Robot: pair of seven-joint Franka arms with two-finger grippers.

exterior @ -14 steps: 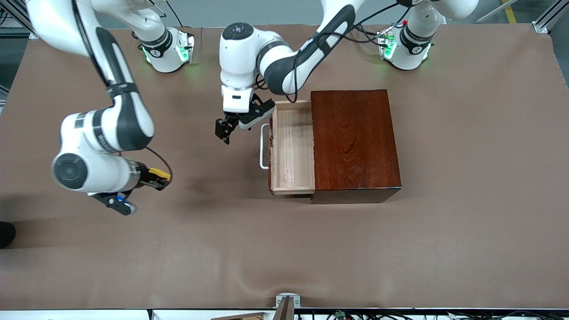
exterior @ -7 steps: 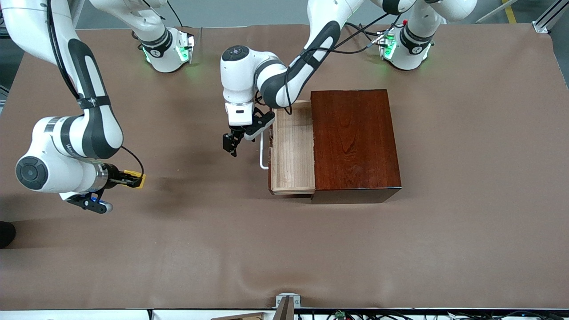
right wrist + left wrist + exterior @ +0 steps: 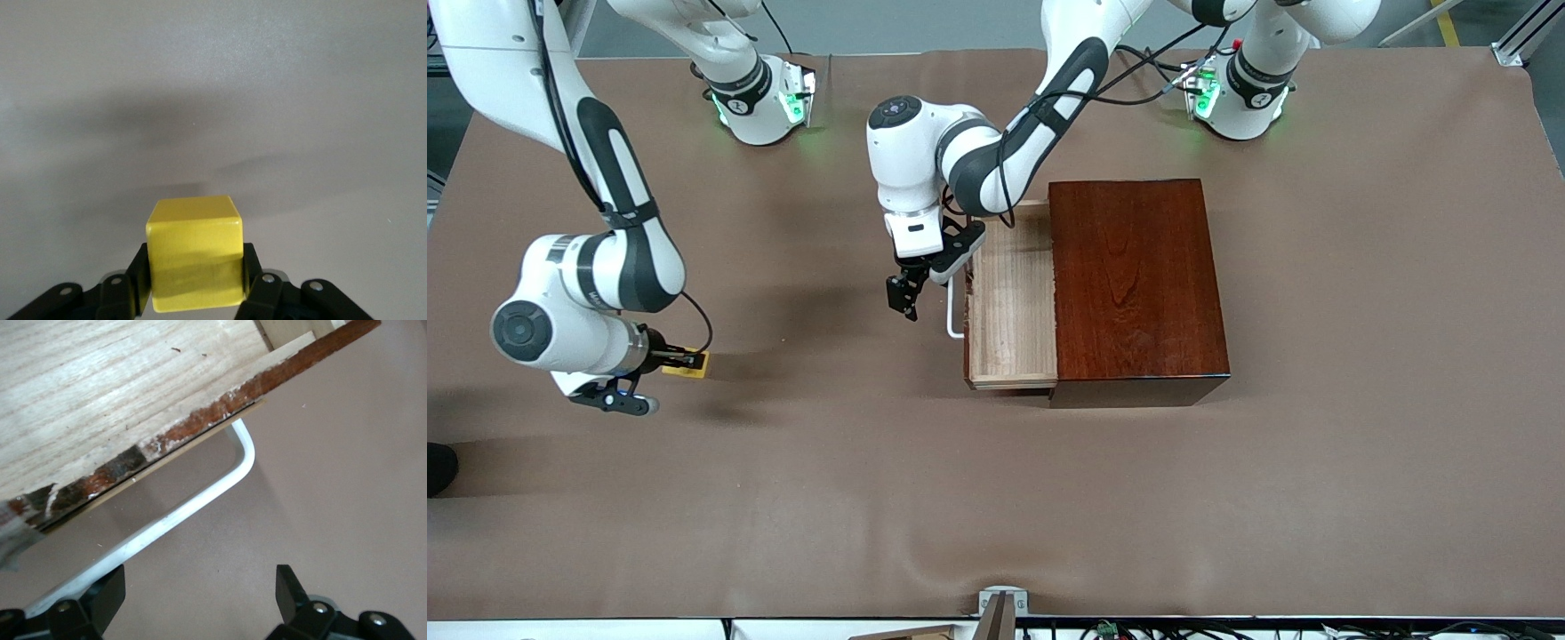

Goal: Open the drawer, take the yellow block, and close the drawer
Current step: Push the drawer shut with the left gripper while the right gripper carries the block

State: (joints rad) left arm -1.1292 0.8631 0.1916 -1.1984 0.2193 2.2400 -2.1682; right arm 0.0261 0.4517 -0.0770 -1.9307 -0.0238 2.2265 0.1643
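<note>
Now one yellow block [image 3: 194, 253] sits clamped in right pincer [image 3: 685, 362]; left pincer [image 3: 200, 600] gapes beside one drawer [image 3: 1009, 302].

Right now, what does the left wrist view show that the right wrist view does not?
Only the left wrist view shows the open drawer, its white handle and the open left gripper at that handle. Only the right wrist view shows the yellow block, clamped in the shut right gripper. Both show the brown table cover.
</note>
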